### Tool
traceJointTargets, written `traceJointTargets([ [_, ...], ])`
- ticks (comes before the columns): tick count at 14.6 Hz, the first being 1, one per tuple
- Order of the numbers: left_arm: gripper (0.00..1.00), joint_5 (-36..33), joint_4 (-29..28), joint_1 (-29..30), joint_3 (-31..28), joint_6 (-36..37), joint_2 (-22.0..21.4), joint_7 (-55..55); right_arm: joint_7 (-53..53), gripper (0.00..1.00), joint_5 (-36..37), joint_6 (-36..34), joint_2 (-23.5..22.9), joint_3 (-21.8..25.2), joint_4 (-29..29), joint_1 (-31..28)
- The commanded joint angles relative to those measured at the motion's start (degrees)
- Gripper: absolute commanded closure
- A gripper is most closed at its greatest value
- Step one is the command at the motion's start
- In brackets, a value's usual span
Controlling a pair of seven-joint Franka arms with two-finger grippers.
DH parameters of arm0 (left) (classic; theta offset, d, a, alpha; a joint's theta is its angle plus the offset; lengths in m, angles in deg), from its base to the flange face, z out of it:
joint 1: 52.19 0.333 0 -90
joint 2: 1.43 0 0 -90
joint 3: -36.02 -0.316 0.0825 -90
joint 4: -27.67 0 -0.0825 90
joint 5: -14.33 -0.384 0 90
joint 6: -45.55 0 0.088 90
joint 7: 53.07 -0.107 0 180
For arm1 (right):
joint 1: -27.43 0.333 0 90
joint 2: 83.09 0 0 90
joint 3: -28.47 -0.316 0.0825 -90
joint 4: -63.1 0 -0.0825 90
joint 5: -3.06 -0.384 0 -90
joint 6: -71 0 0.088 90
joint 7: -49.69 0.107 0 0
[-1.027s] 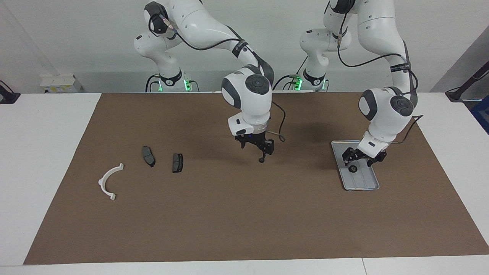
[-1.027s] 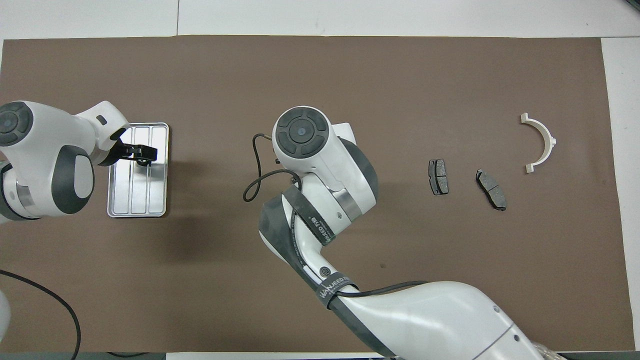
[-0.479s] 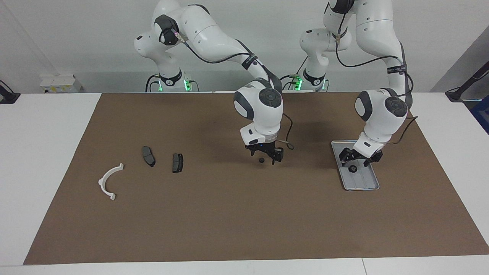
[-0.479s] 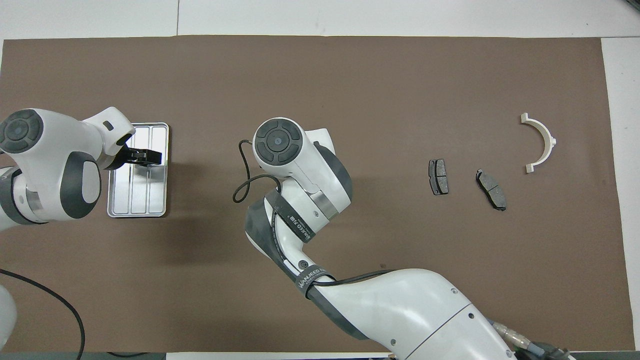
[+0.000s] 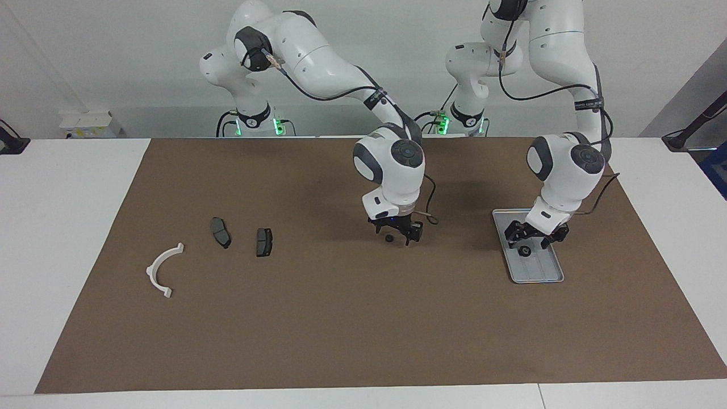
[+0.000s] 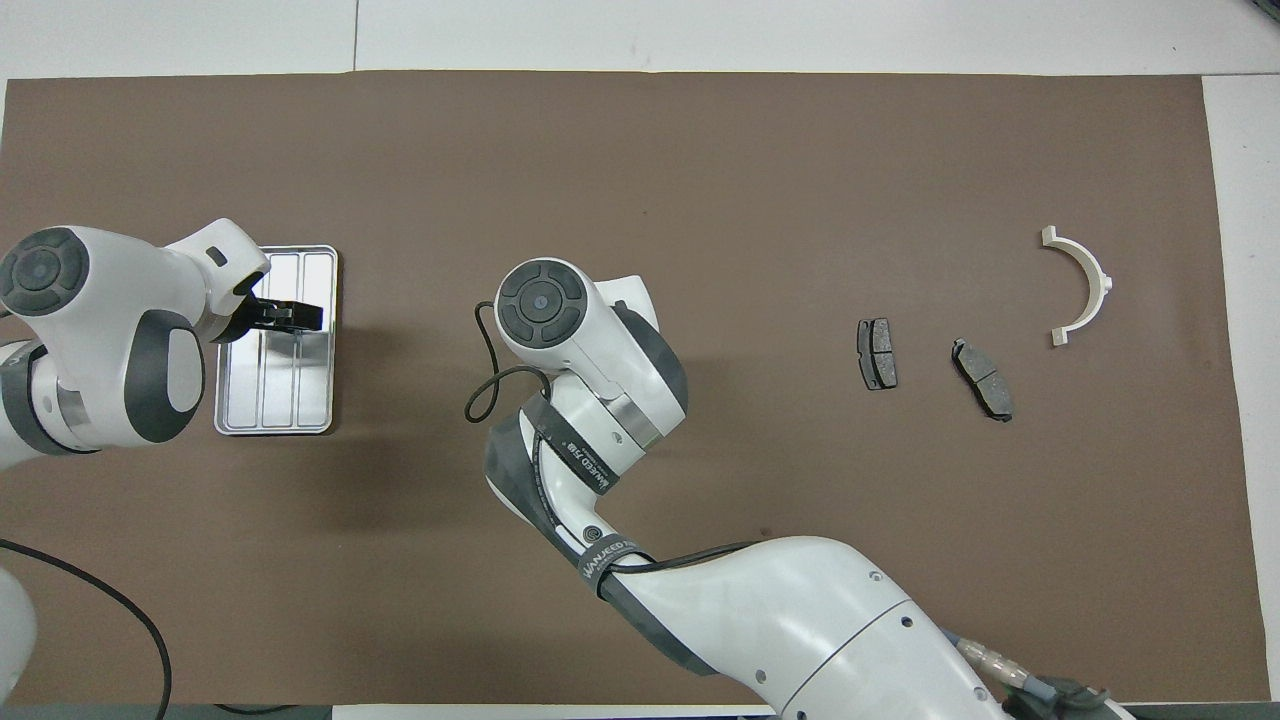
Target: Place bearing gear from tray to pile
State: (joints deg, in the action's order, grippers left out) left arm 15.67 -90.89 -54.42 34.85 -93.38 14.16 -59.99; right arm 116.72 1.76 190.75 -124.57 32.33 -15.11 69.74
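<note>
On the tray [image 5: 546,274], around its middle, the bearing gear [image 5: 525,250] is lying as a small dark round piece. In the facing view, the tray is sitting at about three o'clock from the centre of the brown mat [image 5: 341,318]. The gear is probably metal, so stiff and heavy for its size, and likely to roll or skid on the smooth tray. I would pinch it straight down across its rim, with the fingers square to the tray.

The left gripper [image 5: 531,243] is hanging just over the gear with its fingers spread and nothing between them. Its wrist is tipping toward seven o'clock from the forearm above.

The right arm is reaching to the middle of the mat. The right gripper [image 5: 395,234] is pointing down with its fingers apart over a second small dark round piece [image 5: 389,238], which seems to be resting on the mat.

At nine o'clock, well apart from both grippers, the pile is lying spread out: a white bracket [image 5: 162,271] and two dark pads [image 5: 220,232], [image 5: 264,241].
</note>
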Motion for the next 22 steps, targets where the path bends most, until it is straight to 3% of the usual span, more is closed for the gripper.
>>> traceJointTargets([
  [1, 0.01, 0.68, -1.32, -0.06, -0.32, -1.88, -0.12, -1.17, -0.5, 0.08, -0.01, 1.1, 0.87, -0.08, -1.95, -0.13],
  [5, 0.01, 0.68, -1.93, -0.06, -0.32, -3.19, 0.24, -1.17, -0.5, 0.2, -0.1, 1.71, 1.04, -0.08, -2.65, -0.04],
  [10, 0.09, 0.68, -2.38, -0.06, -0.32, -3.81, 0.24, -1.17, -0.58, 0.49, -0.1, 1.71, 1.13, -0.08, -2.48, -0.21],
  [12, 0.32, 0.68, -2.38, -0.06, -0.32, -3.72, 0.24, -1.17, -0.5, 0.73, -0.54, 1.63, 1.13, -0.08, -2.39, -0.3],
  [14, 0.67, 0.59, -2.38, -0.06, -0.32, -3.29, 0.24, -1.17, -0.58, 1.0, -0.63, 1.45, 1.13, -0.08, -2.3, -0.48],
  [16, 0.87, 0.59, -2.29, -0.15, -0.41, -3.19, 0.24, -1.17, -0.58, 1.0, -0.72, 1.45, 1.13, -0.08, -2.3, -0.39],
  [18, 0.97, 0.59, -2.03, -0.23, -0.41, -2.93, 0.24, -1.17, -0.58, 1.0, -0.72, 1.28, 1.13, -0.08, -2.22, -0.48],
  [22, 0.98, 0.33, 1.3, -0.06, -0.41, 1.79, -0.2, -1.43, -0.67, 1.0, -0.54, -0.39, 2.36, 0.09, -1.43, -1.44],
])
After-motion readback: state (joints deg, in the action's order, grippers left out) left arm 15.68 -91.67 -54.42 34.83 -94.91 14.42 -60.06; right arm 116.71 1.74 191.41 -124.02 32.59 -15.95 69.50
